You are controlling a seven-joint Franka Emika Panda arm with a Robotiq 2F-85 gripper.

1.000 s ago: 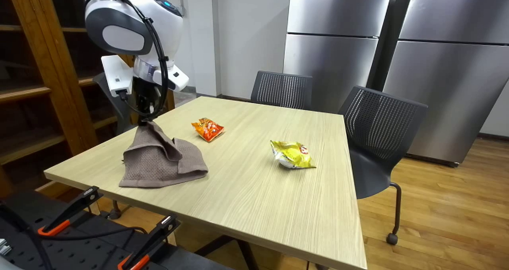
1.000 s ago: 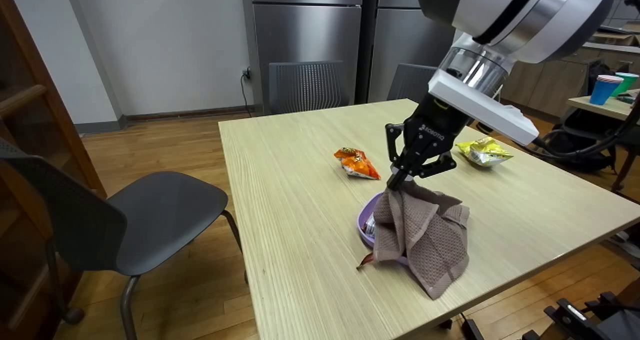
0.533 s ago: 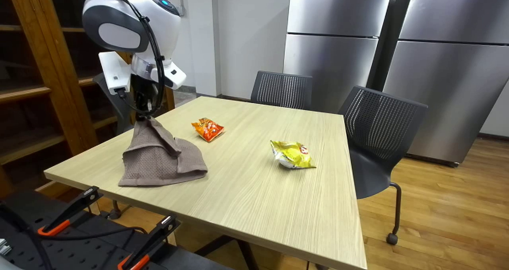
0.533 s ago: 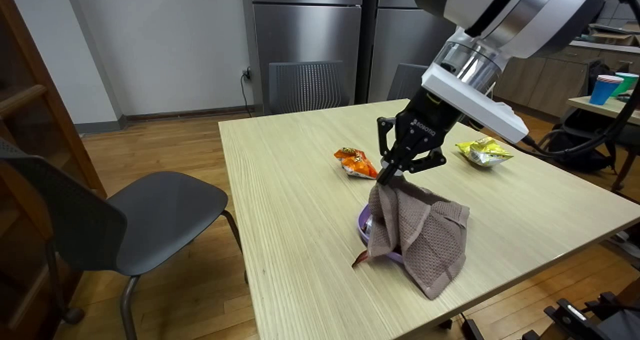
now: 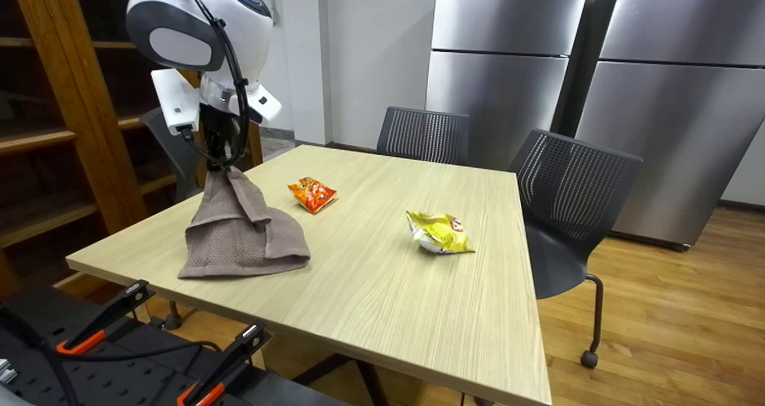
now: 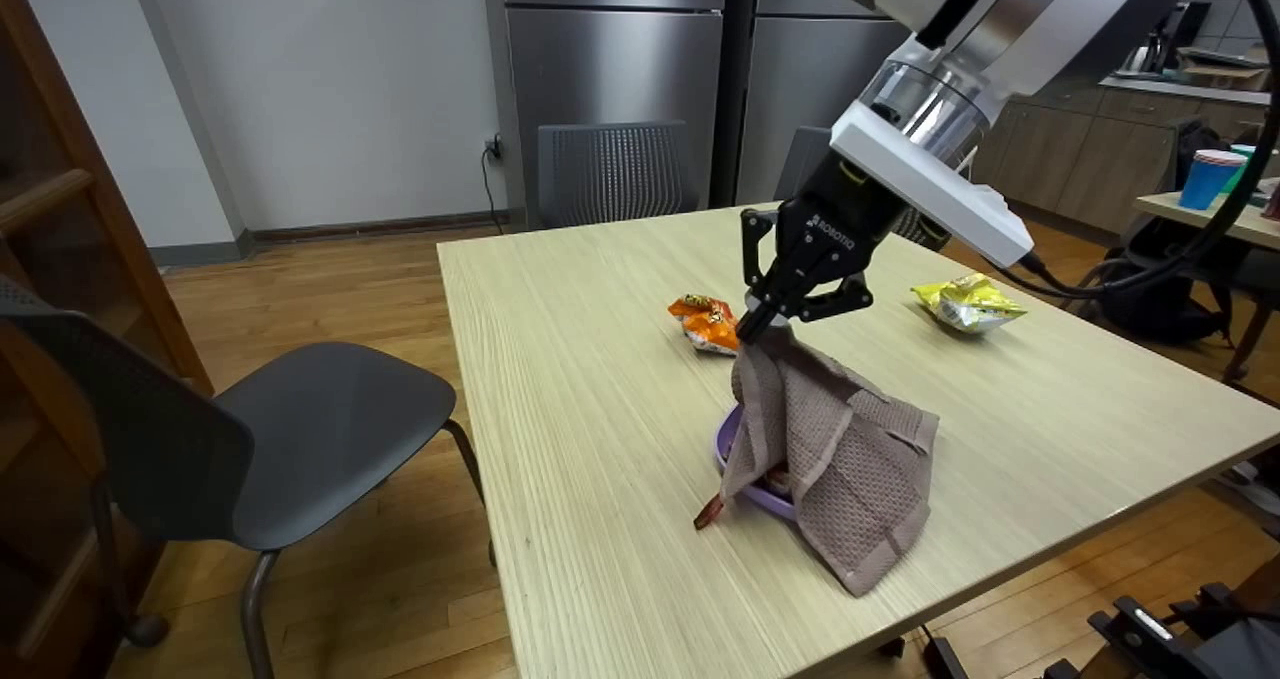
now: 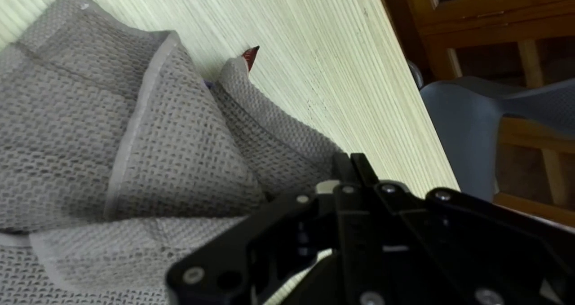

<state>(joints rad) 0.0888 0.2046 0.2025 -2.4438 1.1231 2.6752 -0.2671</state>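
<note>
Two black fingers (image 7: 363,169) clenched on a brown towel (image 6: 875,469), purple bowl (image 6: 770,503) partly hidden by it

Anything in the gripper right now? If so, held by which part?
Yes, the brown towel. The gripper is shut on its raised end, at the edge; whether that spot is a corner can't be told.

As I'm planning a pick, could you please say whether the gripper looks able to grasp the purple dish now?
Probably not: the gripper is shut on the brown towel, which hangs over much of the purple dish.
</note>
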